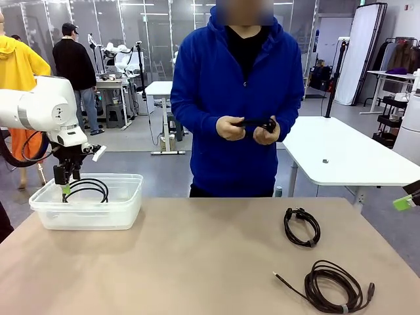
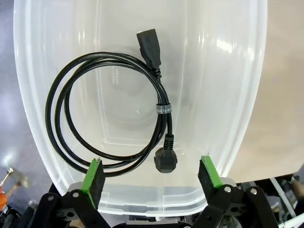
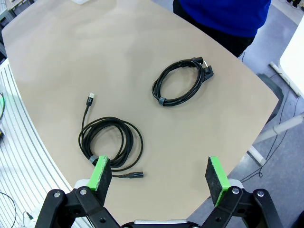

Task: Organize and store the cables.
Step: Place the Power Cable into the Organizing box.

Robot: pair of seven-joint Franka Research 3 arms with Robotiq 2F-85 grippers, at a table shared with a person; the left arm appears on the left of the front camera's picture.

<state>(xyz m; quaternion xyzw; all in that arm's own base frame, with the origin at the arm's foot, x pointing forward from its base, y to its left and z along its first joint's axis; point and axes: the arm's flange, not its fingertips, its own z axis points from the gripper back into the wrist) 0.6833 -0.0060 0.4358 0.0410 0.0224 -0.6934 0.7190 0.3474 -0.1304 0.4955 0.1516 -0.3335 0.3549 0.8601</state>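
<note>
One coiled black cable (image 2: 163,109) with plugs lies loose on the floor of the clear plastic bin (image 2: 228,71). My left gripper (image 2: 151,175) hovers just above it, open, with nothing between its green pads. In the front view that gripper (image 1: 67,189) hangs over the bin (image 1: 125,210) at the table's left, with the cable (image 1: 92,182) inside. A small coil (image 1: 298,214) and a larger coil (image 1: 312,287) lie on the table at the right. My right gripper (image 3: 158,175) stands open high above the small coil (image 3: 161,100) and the larger coil (image 3: 108,120). The person holds another black cable (image 1: 257,123) in both hands.
The person in a blue hoodie stands at the table's far edge, at the middle. The brown tabletop (image 1: 197,262) is bare between the bin and the two coils. A green pad of my right gripper (image 1: 402,203) shows at the right edge.
</note>
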